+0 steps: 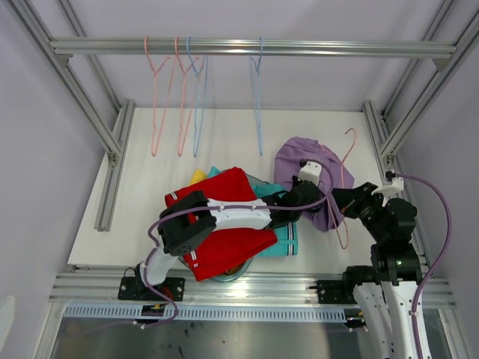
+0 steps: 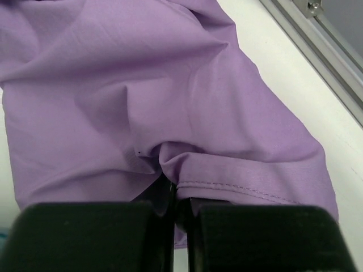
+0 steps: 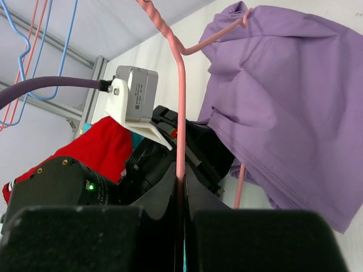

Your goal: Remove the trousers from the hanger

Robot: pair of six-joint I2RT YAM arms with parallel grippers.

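the lilac trousers point(image 1: 296, 157) hang draped above the table point(image 1: 224, 142), toward 3 o'clock of its middle in the top view, with the pink hanger point(image 3: 180, 113) partly under them. the left gripper point(image 2: 180, 195) is pinched tight on a fold near their hem. the right gripper point(image 3: 180, 190) is clamped on the hanger's wire at their 4 o'clock side. the red trousers point(image 1: 232, 239) top a pile with the teal trousers point(image 1: 288, 241) and yellow trousers point(image 1: 197, 176), at 8 o'clock of the lilac pair

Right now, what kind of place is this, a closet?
Probably a robot test bench, not a closet: a bare metal frame around a white table, empty wire hangers on its top rail, and two robot arms bolted at the edge.
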